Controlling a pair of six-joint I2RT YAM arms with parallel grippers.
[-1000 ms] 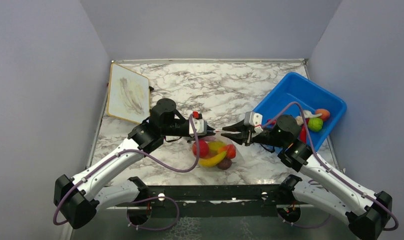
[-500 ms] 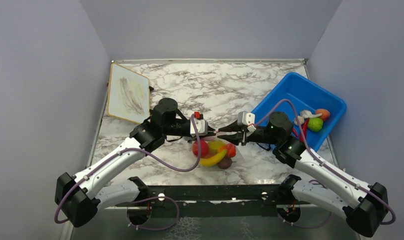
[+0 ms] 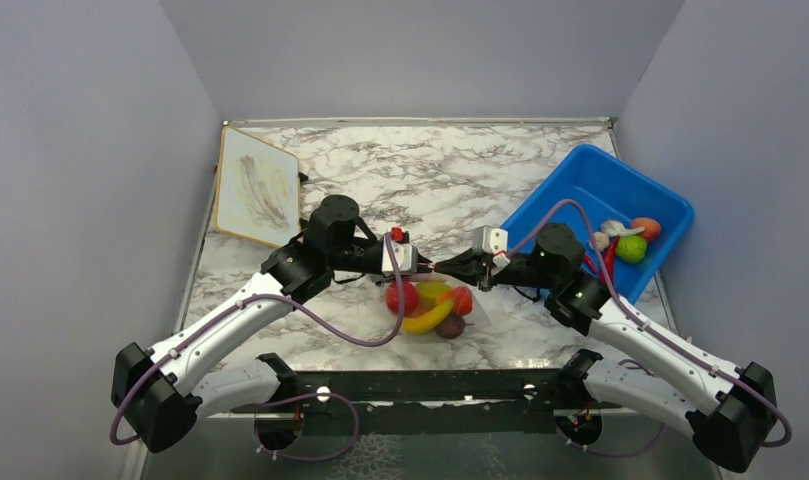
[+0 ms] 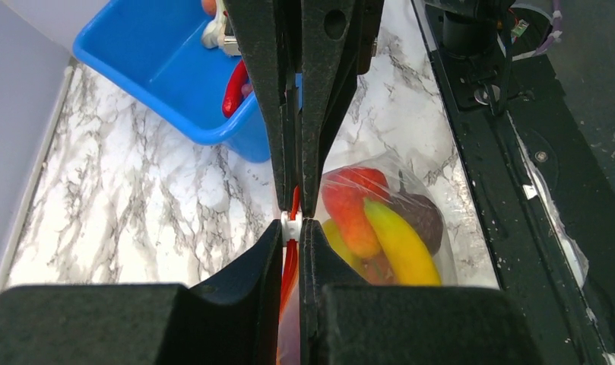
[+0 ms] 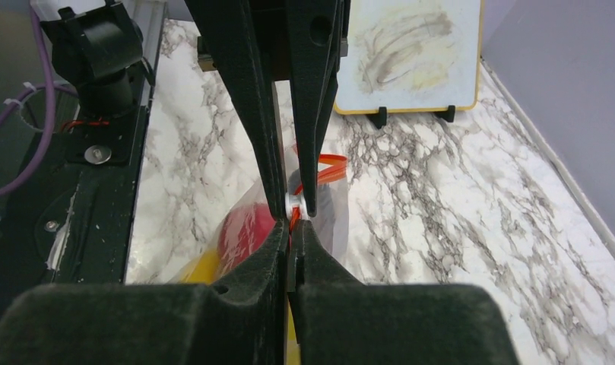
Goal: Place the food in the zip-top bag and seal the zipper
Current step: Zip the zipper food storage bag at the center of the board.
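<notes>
The clear zip-top bag [image 3: 432, 305] hangs between my grippers just above the table. It holds a yellow banana [image 4: 399, 243], a red round fruit [image 5: 247, 228], an orange-red piece [image 4: 348, 213] and a purple eggplant [image 4: 424, 217]. My left gripper [image 3: 418, 265] is shut on the orange-red zipper [image 4: 291, 258], its tips against the white slider [image 4: 290, 225]. My right gripper [image 3: 443, 268] is shut on the zipper from the other side, and its tips nearly touch the left ones. In the wrist views the left gripper [image 4: 291, 228] and the right gripper [image 5: 291, 228] each pinch the strip.
The blue bin [image 3: 600, 215] stands at the right and holds a red chili [image 4: 234, 87], a green piece [image 3: 632, 247] and an orange piece [image 3: 647, 228]. A small whiteboard [image 3: 257, 185] leans at the back left. The black base rail [image 3: 430, 385] runs along the near edge.
My right gripper has closed on the zipper beside my left gripper, and the tips have come together. The left gripper and the bag have barely moved.
</notes>
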